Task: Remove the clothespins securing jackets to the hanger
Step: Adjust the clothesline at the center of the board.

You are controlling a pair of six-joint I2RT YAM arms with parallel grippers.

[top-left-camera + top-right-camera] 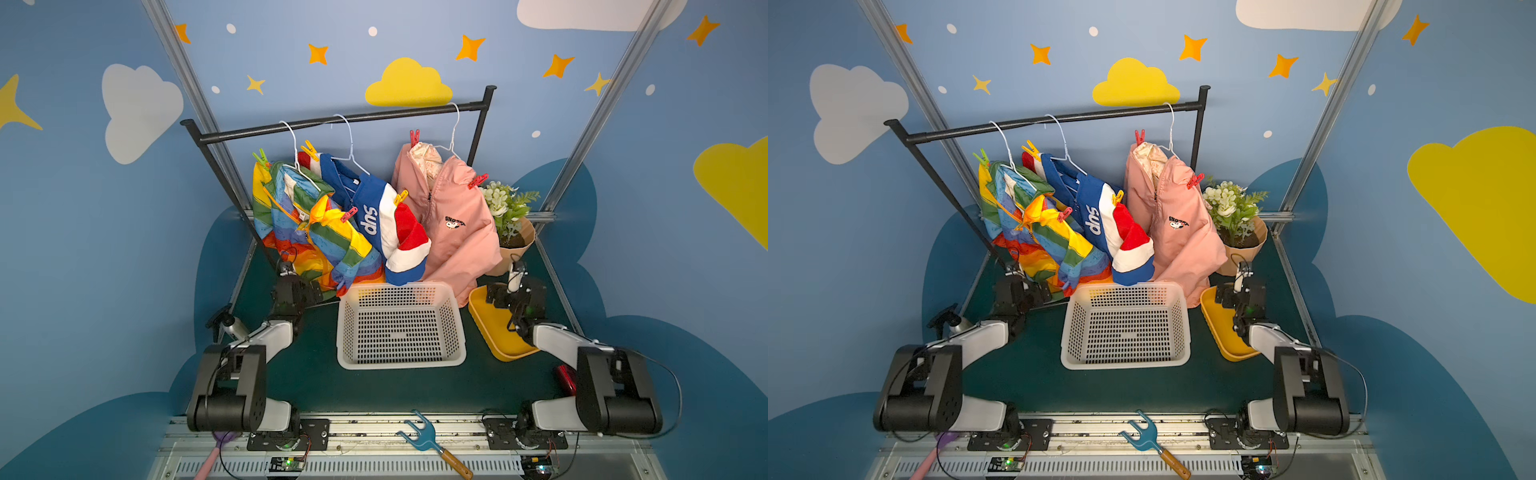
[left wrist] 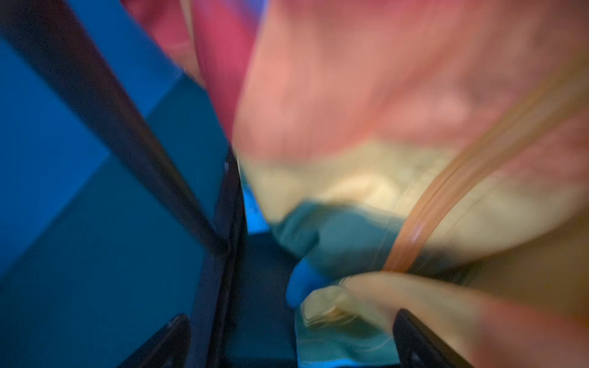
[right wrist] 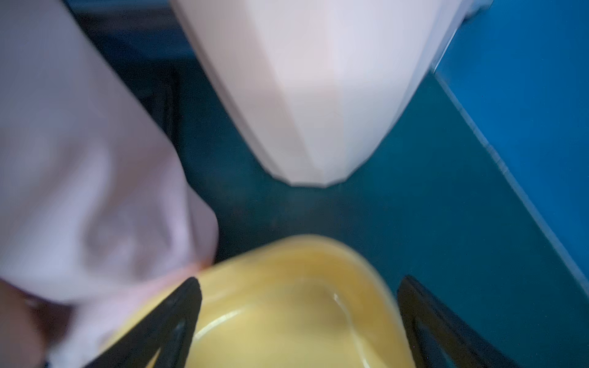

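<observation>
All six clothespins (image 1: 349,215) are clipped on, two at the shoulders of each: rainbow jacket (image 1: 299,226), blue jacket (image 1: 380,208), pink jacket (image 1: 451,232), hung close together on the rail (image 1: 340,120). The left end effector (image 1: 286,269), jaws apart, sits close under the rainbow hem beside the rail's leg. The right end effector (image 3: 301,318), jaws apart, hovers over the far edge of the tray (image 1: 494,334), between pink hem and pot (image 1: 517,247). Open desk (image 1: 374,388) lies before the basket (image 1: 401,364)
</observation>
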